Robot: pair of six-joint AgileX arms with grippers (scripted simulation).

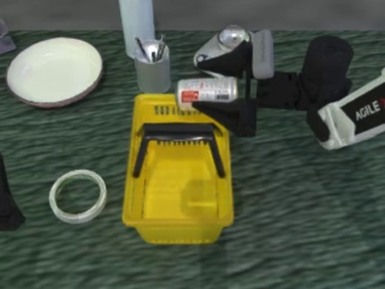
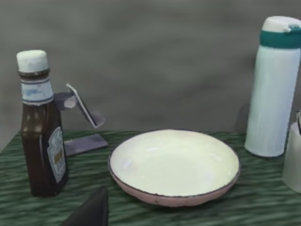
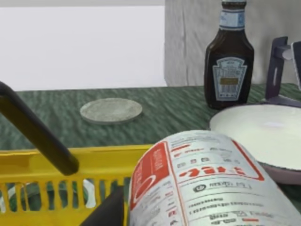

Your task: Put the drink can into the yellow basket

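The drink can [image 1: 207, 90] lies on its side in our right gripper [image 1: 231, 90], whose two black fingers are clamped on it from either side, and it hangs over the far rim of the yellow basket [image 1: 133, 156], toward that rim's right corner. In the right wrist view the can's [image 3: 207, 183] red-and-white label fills the foreground, with the basket's slotted rim [image 3: 56, 188] to the left of it.

The basket stands near the middle of the table [image 1: 301, 229], its black folding handles [image 1: 178, 139] laid across its far half. A clear tape ring [image 1: 77, 195] lies to the left of the basket, apart from it. Our left gripper [image 1: 7, 201] sits parked at the table's left edge; we cannot tell how its fingers stand.

Just beyond the basket's far rim stands a grey utensil cup [image 1: 152, 69], and behind that, at the far edge, a pale thermos [image 1: 136, 24]. A cream plate with a pink rim [image 1: 54, 71] rests near the far left corner. The left wrist view shows a brown sauce bottle [image 2: 42, 127] and a phone stand [image 2: 80, 122] near that plate.
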